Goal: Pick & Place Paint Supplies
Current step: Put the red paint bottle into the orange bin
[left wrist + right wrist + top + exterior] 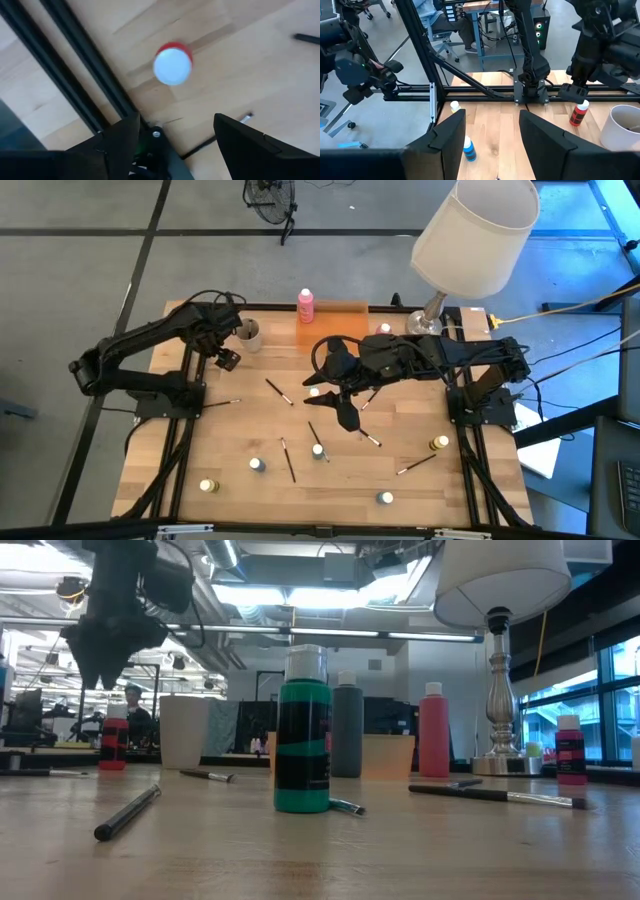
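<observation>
High view: left gripper [222, 352] hangs over the table's far left corner, just beside the beige cup [247, 334]. Right gripper [343, 412] reaches over mid-table, above scattered brushes [278, 392] and small pots [257, 465]. Pink bottle [305, 306] stands by the orange tray [345, 314].

Low view: one dark gripper [105, 650] hangs above a red bottle [113, 738], clear of it. Green bottle [302, 745] stands nearest.

Left wrist view: fingers [122, 142] spread wide, released, holding nothing; red white-capped bottle [172, 65] upright on the wood beyond them, untouched.

Right wrist view: fingers [452, 137] parted, nothing between them; a blue pot [469, 150] on the table beyond.
</observation>
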